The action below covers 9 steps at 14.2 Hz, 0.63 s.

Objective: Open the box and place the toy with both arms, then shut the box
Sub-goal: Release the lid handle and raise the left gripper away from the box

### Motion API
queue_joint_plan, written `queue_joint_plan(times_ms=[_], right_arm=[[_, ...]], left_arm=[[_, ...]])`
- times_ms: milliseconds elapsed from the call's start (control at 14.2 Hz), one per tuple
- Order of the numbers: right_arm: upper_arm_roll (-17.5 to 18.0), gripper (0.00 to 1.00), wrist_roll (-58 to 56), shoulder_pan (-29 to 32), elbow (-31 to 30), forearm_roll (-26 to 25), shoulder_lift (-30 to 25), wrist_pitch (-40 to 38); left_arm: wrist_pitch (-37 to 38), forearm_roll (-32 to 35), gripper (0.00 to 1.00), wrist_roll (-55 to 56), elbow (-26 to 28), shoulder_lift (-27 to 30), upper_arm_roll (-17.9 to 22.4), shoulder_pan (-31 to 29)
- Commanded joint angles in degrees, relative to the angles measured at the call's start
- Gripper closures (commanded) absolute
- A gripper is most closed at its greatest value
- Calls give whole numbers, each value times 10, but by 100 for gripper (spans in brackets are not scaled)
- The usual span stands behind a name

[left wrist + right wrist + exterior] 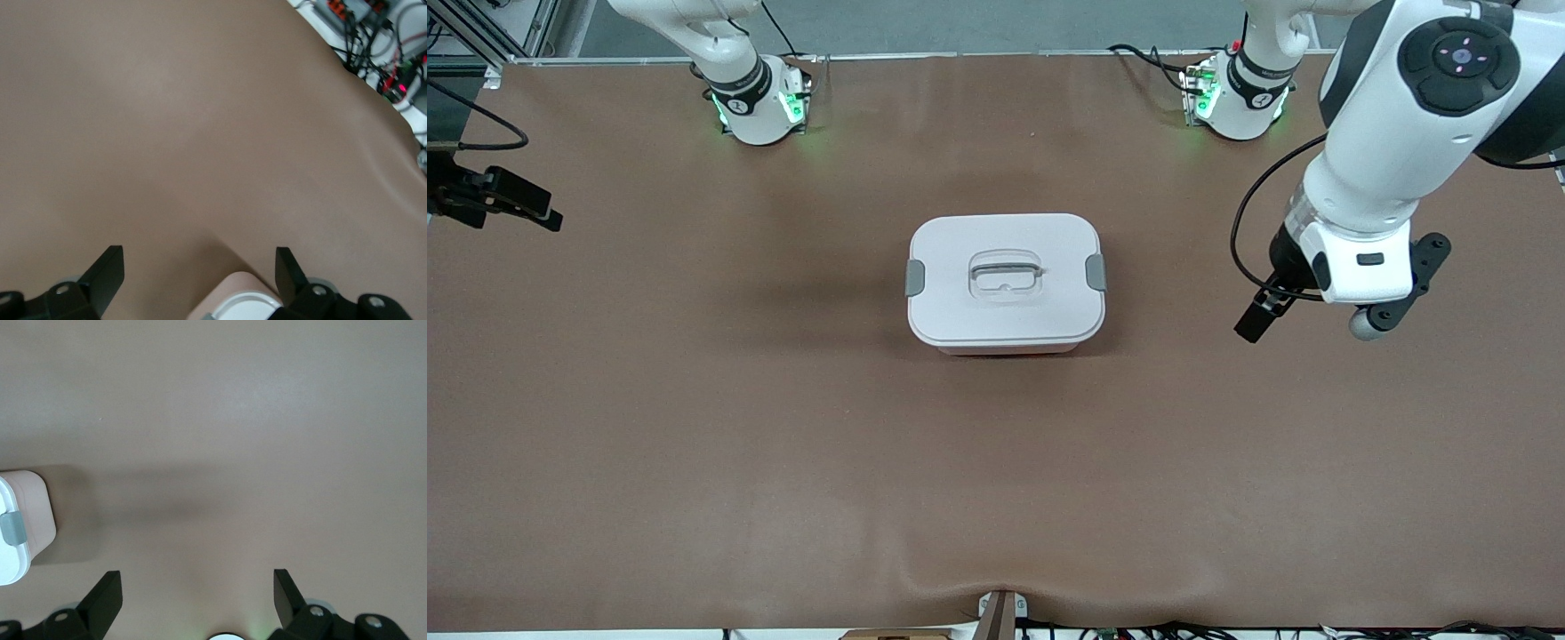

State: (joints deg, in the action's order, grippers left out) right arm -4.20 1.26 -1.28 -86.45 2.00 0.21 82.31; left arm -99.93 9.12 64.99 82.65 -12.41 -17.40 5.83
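The rounded-rectangular box (1006, 281), its translucent pink base under a white lid, sits shut in the middle of my brown tabletop (694, 427), with 2 grey side clips (915, 277) pressed against the lid's short ends and a recessed handle (1006, 269) at its centre. I see no toy. My left claw (199, 267) hangs over bare tabletop toward the left arm's end, well apart from the box, its 2 fingers (107, 270) spread wide and holding nothing. My right claw (197, 588) hangs over bare tabletop toward the right arm's end, equally released and empty-handed, a clipped corner of the box showing in its wrist view.
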Motion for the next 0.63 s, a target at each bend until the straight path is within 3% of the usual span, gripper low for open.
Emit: queue_joint_plan(times_ms=[0, 561], right_arm=[[1, 0, -2, -2, 9, -9, 2, -7], [2, 0, -3, -16, 10, -37, 2, -7]], left_arm=[[11, -8, 0, -123, 1, 14, 3, -20], [23, -10, 0, -379, -2, 18, 0, -72]])
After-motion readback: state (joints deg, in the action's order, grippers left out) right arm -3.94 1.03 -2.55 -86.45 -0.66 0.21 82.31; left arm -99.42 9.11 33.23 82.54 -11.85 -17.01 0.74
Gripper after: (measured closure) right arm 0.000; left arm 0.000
